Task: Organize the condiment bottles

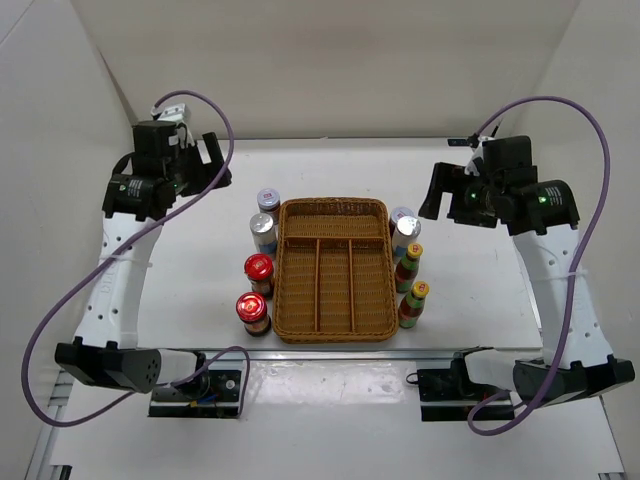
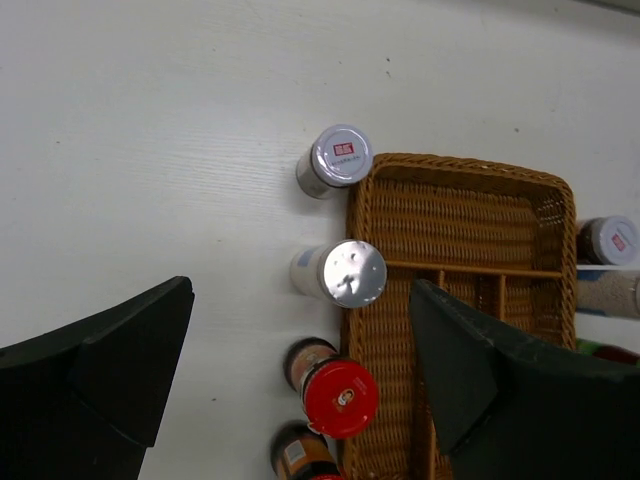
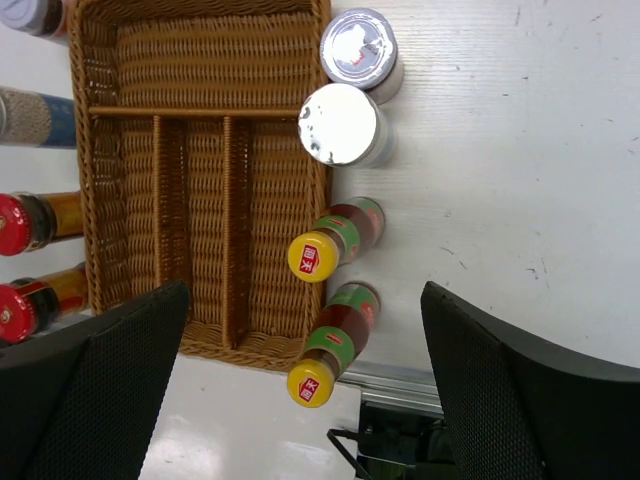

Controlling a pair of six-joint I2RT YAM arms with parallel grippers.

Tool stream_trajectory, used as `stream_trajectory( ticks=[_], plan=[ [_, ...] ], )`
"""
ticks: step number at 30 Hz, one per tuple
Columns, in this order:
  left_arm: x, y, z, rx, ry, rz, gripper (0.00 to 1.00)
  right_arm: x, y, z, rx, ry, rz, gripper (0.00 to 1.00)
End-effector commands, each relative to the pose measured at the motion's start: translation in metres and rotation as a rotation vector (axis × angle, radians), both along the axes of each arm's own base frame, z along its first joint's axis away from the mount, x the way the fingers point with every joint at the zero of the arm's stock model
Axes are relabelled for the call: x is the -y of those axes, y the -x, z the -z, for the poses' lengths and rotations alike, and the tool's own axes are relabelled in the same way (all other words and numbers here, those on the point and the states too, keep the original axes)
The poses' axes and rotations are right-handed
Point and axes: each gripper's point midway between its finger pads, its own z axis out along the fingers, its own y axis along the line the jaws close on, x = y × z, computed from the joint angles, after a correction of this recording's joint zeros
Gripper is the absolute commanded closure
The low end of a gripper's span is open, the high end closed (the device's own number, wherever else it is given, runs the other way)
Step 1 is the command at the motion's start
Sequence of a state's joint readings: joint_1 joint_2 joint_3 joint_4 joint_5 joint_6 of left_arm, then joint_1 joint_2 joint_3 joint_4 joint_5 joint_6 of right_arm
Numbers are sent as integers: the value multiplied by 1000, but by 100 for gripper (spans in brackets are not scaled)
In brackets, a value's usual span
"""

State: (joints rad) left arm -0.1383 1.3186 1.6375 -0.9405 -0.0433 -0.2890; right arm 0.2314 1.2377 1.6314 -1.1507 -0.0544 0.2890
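Condiment bottles stand at 9 and 3 o'clock of the wicker tray; left fingers and right fingers gape wide, holding nothing.

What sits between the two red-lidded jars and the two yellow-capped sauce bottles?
Only the brown wicker tray, compartments bare, in the top view; red-lidded jars at its left edge, yellow-capped bottles at its right.

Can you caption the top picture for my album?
Four bottles stand on each side of the empty tray.

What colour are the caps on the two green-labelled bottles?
Yellow caps; best seen in the right wrist view.
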Motion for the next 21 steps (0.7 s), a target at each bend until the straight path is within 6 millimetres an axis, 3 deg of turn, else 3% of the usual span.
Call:
stream_trajectory(
  ticks=[1,5,11,12,14,17,21],
  plan=[
    [-5,20,-19,28,84,25,0,8,3,-11,33,25,26,0],
    [-10,24,-2,-10,68,24,0,9,1,-9,34,34,35,0],
    [-44,25,62,-170,31,-117,0,-16,-26,7,-37,58,-25,0],
    [-43,26,65,-181,53,-114,0,-17,-37,24,-93,100,-17,0],
    [-41,27,79,-223,68,-105,0,-18,-49,29,-133,124,-9,0],
    [-38,29,93,-263,94,-110,0,-27,-73,68,-259,199,-41,5],
    [-36,31,104,-297,100,-104,0,-26,-91,88,-301,254,-32,6]
  ],
)
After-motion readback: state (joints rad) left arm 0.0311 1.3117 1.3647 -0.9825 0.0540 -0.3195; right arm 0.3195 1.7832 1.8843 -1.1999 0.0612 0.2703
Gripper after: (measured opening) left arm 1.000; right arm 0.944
